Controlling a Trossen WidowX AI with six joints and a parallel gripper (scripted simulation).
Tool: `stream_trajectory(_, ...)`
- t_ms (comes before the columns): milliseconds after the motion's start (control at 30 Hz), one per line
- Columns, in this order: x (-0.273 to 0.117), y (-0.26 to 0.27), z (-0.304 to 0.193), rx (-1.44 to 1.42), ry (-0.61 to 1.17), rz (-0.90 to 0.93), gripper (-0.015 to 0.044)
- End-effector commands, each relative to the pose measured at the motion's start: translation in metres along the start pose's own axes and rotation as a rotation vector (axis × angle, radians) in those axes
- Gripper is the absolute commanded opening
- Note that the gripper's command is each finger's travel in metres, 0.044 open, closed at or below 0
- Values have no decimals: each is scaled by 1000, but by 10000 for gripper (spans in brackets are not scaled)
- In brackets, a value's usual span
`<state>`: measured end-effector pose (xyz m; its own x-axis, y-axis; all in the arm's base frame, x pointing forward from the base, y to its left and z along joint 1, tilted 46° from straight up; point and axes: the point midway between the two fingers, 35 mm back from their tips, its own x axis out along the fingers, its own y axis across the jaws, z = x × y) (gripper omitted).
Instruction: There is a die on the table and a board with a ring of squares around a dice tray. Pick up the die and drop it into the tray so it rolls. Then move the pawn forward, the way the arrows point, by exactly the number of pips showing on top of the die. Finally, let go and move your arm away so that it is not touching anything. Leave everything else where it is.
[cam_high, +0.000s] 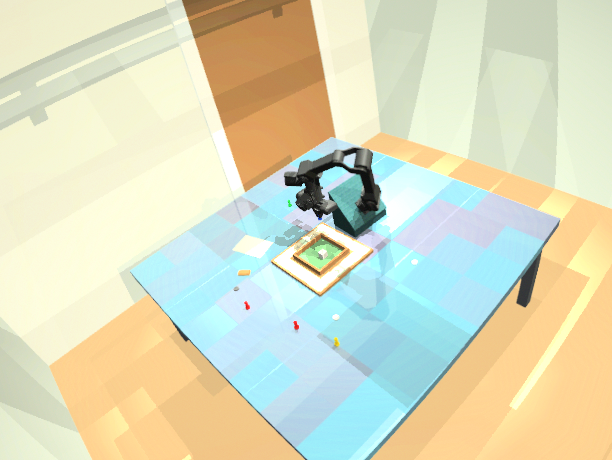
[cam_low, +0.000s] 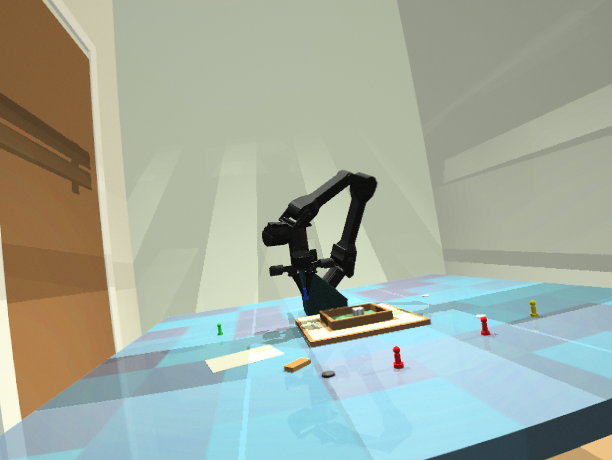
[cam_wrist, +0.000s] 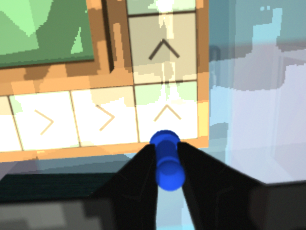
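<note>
The black fingers are squeezed shut on the blue pawn (cam_wrist: 167, 159). The pawn hangs in the air by the corner square of the board (cam_wrist: 202, 90). The white die (cam_high: 324, 253) sits in the green dice tray (cam_high: 306, 250), on the board.

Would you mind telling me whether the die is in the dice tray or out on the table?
In: the small white die rests on the green floor inside the brown-walled dice tray.

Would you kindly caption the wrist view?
Gripper holds blue pawn above the board's corner square.
</note>
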<state>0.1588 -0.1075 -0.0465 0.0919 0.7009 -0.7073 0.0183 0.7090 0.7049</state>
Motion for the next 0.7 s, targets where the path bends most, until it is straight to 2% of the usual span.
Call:
stream_trajectory(0, 8, -6, -4, -2, 5, 4, 0)
stream_trajectory(333, 42, -5, -4, -2, 4, 5, 0)
stream_trajectory(667, 50, -5, -4, -2, 4, 5, 0)
